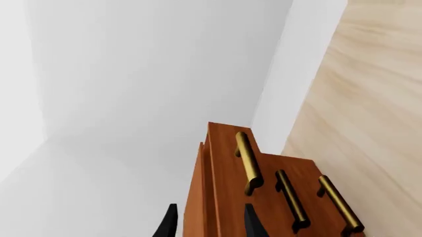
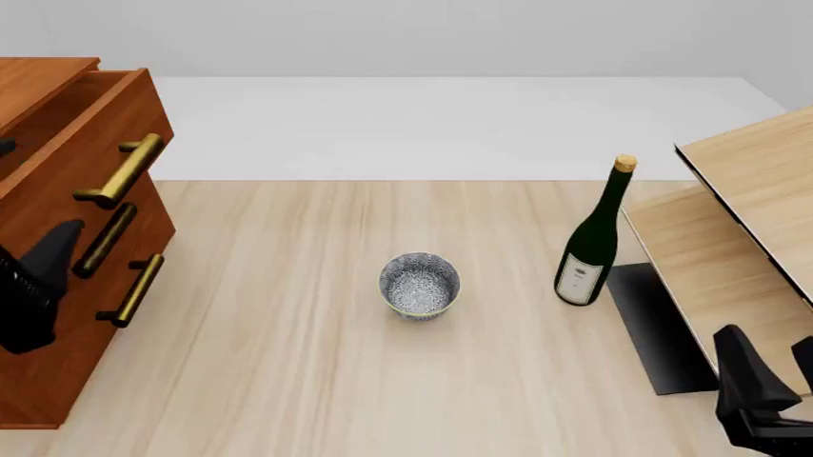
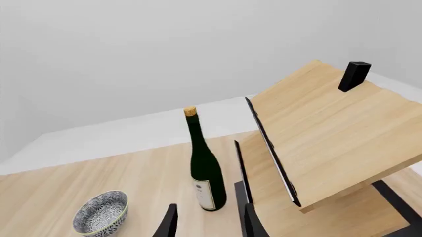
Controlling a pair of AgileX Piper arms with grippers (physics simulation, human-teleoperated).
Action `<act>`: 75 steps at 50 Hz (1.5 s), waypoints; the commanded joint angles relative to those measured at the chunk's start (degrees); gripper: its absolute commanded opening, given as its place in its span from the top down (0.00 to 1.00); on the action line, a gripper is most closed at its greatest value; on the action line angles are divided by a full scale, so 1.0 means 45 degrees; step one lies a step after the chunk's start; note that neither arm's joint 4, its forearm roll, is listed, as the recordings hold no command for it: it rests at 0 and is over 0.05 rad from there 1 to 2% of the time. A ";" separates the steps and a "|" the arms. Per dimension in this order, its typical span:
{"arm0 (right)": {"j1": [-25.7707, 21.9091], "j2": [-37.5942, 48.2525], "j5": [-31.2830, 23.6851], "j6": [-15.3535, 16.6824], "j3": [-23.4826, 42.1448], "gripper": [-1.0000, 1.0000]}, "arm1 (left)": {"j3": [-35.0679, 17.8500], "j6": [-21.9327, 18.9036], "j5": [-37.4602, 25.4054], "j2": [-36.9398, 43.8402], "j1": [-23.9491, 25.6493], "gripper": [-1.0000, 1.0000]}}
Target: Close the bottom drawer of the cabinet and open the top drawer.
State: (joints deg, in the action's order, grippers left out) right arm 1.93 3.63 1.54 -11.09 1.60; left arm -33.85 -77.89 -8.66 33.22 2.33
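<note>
The cabinet [image 2: 57, 362] stands at the table's left edge, its three brass handles facing right. The top drawer [image 2: 76, 143] is pulled out past the others, and its handle [image 2: 124, 169] stands proud. The bottom drawer [image 2: 159, 314] sits flush with the middle one, and its handle [image 2: 132, 290] is free. My left gripper [image 2: 36, 195] is open and empty, close in front of the cabinet's face. In the left wrist view the top drawer [image 1: 224, 148] juts out, and my left gripper [image 1: 211, 224] straddles its side edge. My right gripper [image 2: 772, 357] is open and empty at the front right.
A patterned bowl [image 2: 420, 284] sits mid-table. A green wine bottle [image 2: 593, 238] stands upright to its right. A pale wooden stand [image 2: 749, 190] on a black base [image 2: 654, 324] fills the right side. In the right wrist view, the bottle [image 3: 205, 173] and the stand [image 3: 329, 133] lie ahead.
</note>
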 commanded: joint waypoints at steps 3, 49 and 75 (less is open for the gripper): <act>-0.0048 -0.0068 -0.0085 -0.0213 0.0040 0.00 | -0.0783 0.0093 -0.1447 -0.1529 -0.0397 0.00; -0.0417 -0.0505 -0.0440 0.0530 -0.0014 0.00 | -1.1278 1.6407 -0.9683 0.5377 -0.0168 0.00; -0.0661 -0.0650 -0.0553 0.0817 -0.0076 0.00 | -0.8783 1.6816 -0.8646 0.5298 -0.1794 0.00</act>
State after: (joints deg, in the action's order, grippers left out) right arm -0.74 0.72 -0.94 -7.76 1.32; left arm -76.70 -2.85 -49.06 56.66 -3.45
